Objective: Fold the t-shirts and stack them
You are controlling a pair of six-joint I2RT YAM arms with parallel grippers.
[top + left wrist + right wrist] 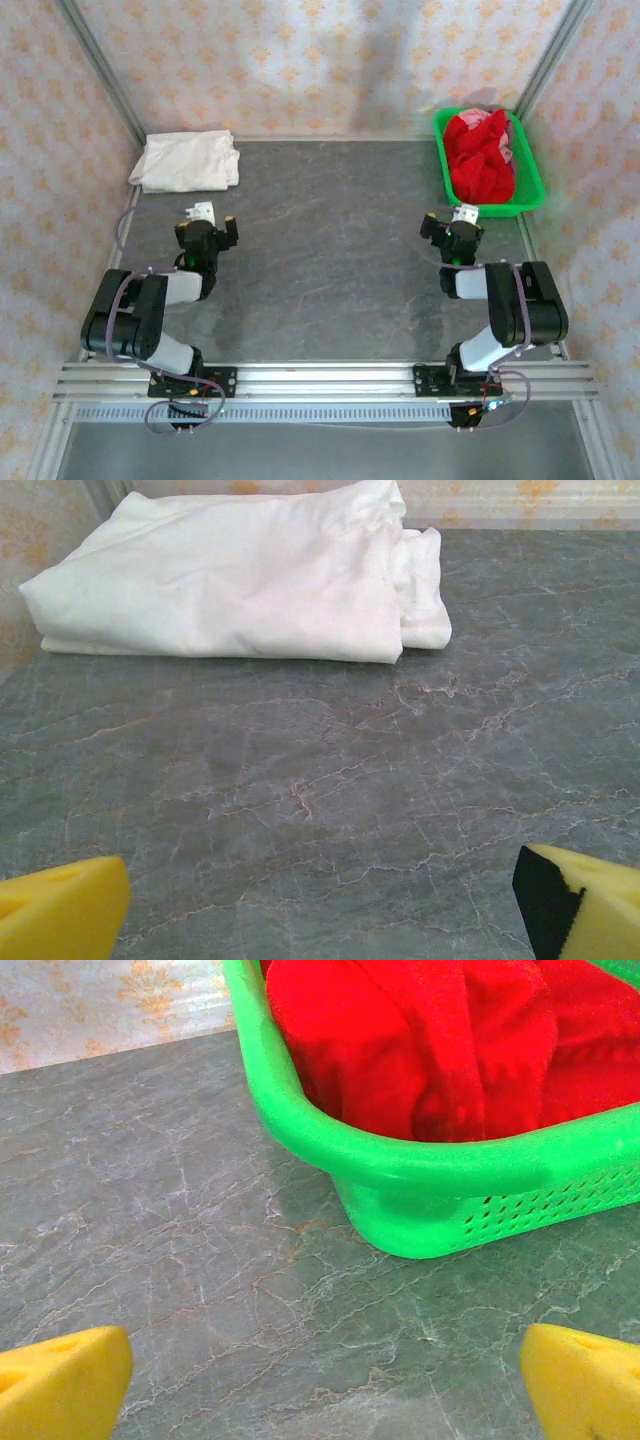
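Your left gripper stands wide and holds nothing. Its yellow pads sit at the two bottom corners of the wrist view, with bare table between them. Ahead of it and a little to its left lies the cream-white t-shirt. It is folded into a flat, soft-cornered rectangle, smooth on top. A thicker doubled edge pokes out on the side to the gripper's right. It rests on the table, well apart from the pads.

Your right gripper is spread wide too, and it is empty. Just ahead of it and to its right sits the green tray. The tray's rounded near corner is the part closest to the pads, and it does not touch them. Inside the tray, the bright red t-shirt is unfolded and bunched. It is heaped in deep creases that rise above the rim.

You have two grippers, both empty. There is one tray, one folded white shirt and one red heap. You cannot tell whether that heap is a single shirt or several.
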